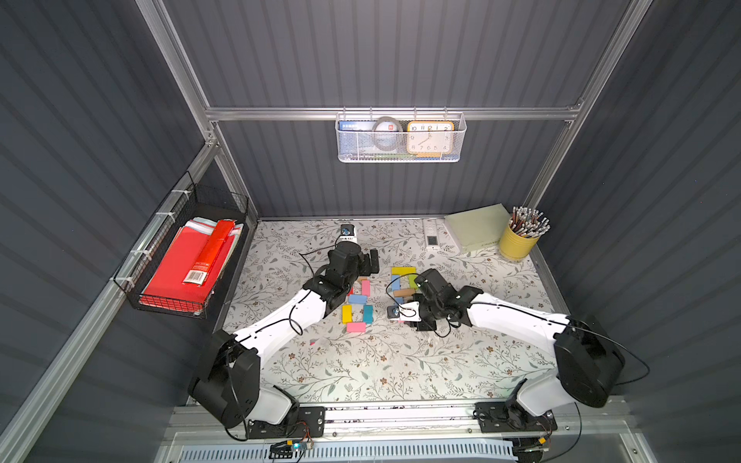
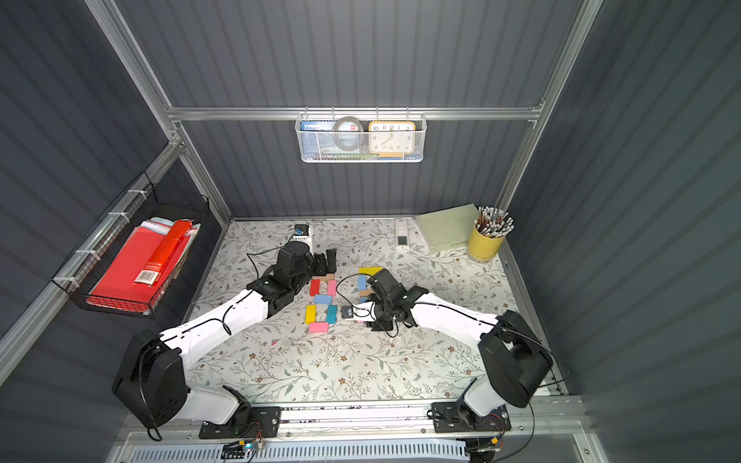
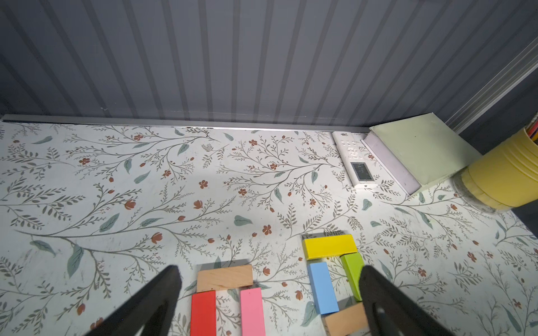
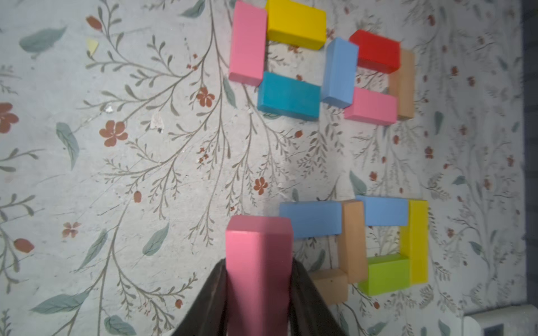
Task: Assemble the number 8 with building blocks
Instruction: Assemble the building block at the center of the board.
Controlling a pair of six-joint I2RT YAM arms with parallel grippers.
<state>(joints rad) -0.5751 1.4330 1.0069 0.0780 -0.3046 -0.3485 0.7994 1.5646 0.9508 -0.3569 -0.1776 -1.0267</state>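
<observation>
While the left gripper [image 3: 270, 272] hung spread and empty over the back end of the complete 8 [image 1: 357, 298], the right gripper [image 4: 257, 270] was clenched on a pink block [image 4: 258, 238]. Both figures lay side by side around the middle of the table [image 1: 361, 368], a little nearer its back edge than its front. The complete 8, seven blocks, lay toward the left edge and the open 8 [image 4: 353, 241] toward the right edge. The open 8 had six blocks down, and its lower loop gaped on the end facing the front edge. The step in hand appeared to be closing that loop with the seventh block. The pink block sat just beside the free end of the blue side [image 4: 310, 219]; whether it touched the table could not be told. The next move probably called for setting it flat across the ends of the blue side and the tan side [image 4: 330, 283], flush with both. The jaws would then part and lift straight off without shoving either.
</observation>
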